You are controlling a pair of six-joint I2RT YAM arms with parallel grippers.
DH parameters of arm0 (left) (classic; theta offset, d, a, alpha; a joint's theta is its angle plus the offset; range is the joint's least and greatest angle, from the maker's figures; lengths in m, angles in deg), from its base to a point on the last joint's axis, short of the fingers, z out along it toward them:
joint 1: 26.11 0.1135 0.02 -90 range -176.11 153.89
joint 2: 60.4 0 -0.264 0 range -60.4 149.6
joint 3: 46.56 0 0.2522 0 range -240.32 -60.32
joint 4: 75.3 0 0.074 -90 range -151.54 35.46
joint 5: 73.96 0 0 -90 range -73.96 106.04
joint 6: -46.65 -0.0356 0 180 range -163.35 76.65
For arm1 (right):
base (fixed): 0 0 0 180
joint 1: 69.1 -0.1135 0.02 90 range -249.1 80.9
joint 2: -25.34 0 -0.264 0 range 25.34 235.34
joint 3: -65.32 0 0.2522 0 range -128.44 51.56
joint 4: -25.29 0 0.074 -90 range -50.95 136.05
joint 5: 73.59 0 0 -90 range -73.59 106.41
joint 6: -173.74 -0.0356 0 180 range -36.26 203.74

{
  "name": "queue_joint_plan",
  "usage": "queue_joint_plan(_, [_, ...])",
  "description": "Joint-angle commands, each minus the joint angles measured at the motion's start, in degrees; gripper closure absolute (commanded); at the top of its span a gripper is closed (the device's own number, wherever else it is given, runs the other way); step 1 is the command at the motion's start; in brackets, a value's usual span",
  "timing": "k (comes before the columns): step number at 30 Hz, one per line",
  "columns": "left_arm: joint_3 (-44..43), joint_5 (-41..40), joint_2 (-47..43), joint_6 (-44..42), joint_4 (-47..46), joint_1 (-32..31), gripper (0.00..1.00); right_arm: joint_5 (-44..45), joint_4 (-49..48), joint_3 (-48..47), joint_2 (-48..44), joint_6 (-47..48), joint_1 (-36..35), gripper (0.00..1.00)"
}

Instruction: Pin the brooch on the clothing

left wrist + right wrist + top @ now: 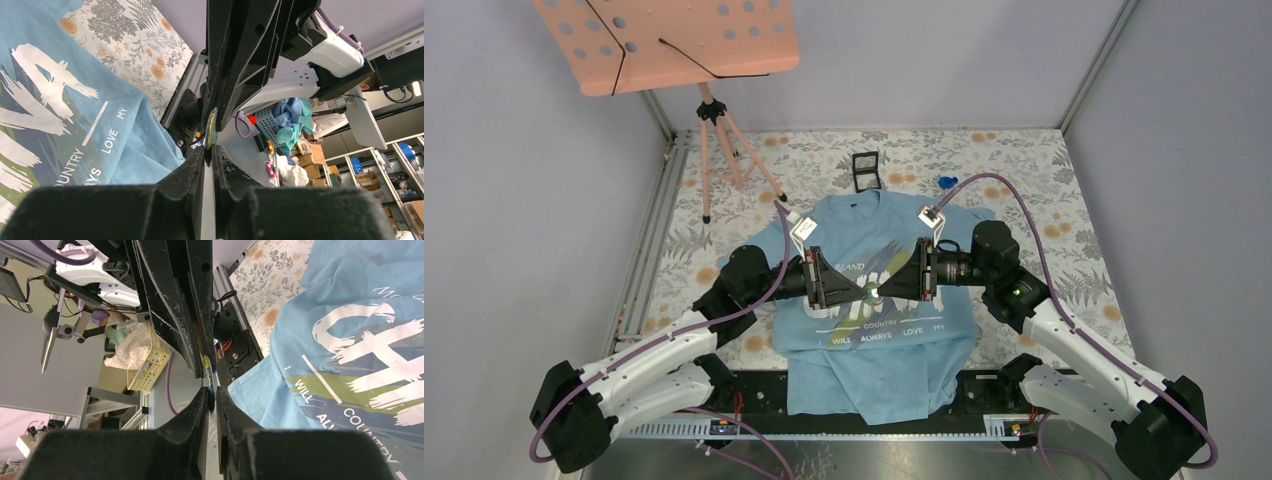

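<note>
Pinching the brooch (pixel 212 131) over the shirt (pixel 874 375) mid-desk, left gripper (pixel 209 162) and right gripper (pixel 210 399) sit near-closed on it. Next, probably: lower it onto the chest.

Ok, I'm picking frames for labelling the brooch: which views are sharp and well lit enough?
Top external: even light and sharp, but the brooch is only a speck. Left wrist: shirt lettering is crisp, brooch edge-on, near fingers dark and soft. Right wrist: much the same.
</note>
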Motion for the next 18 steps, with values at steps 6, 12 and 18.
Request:
queue_joint_plan(6, [0.0, 1.8, 0.6, -0.5, -4.8, -1.5, 0.96, 0.6, 2.0, -2.6, -1.0, 2.7, -0.6, 1.00])
queue_joint_plan(12, [-1.7, -3.9, -3.5, -8.9, 2.4, -4.3, 1.00, 3.7, 5.6, -2.9, -1.5, 3.2, -0.6, 0.71])
queue_joint_plan(18, [-6.8, -23.5, -11.7, -27.6, 23.2, -8.2, 1.00, 14.2, 14.9, -3.0, -5.2, 1.8, -0.6, 0.30])
